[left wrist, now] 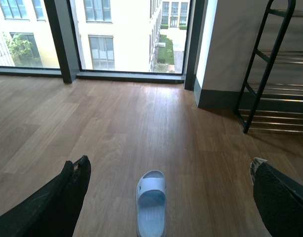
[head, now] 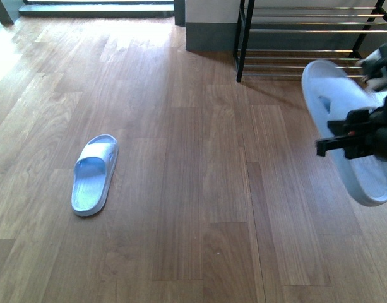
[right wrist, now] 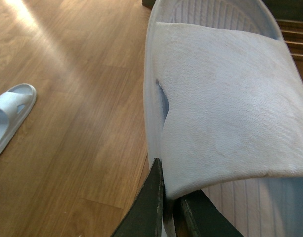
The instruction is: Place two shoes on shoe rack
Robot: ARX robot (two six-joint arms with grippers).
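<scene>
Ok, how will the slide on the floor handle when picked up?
The floor slide is probably light and fairly stiff: its twin holds its shape hanging from the right gripper by its strap edge. It lies flat on its sole, so a nudge should slide it, not tip it.

A brown wood-plank floor [head: 199, 189] carries everything. One pale-blue slide [head: 95, 175] lies flat at nine o'clock. The shoe rack [head: 244, 38] stands at one o'clock.

Pale-blue slide [head: 94, 175] on floor [head: 193, 189]; twin [head: 329, 95] aloft by rack [head: 244, 44]
</scene>
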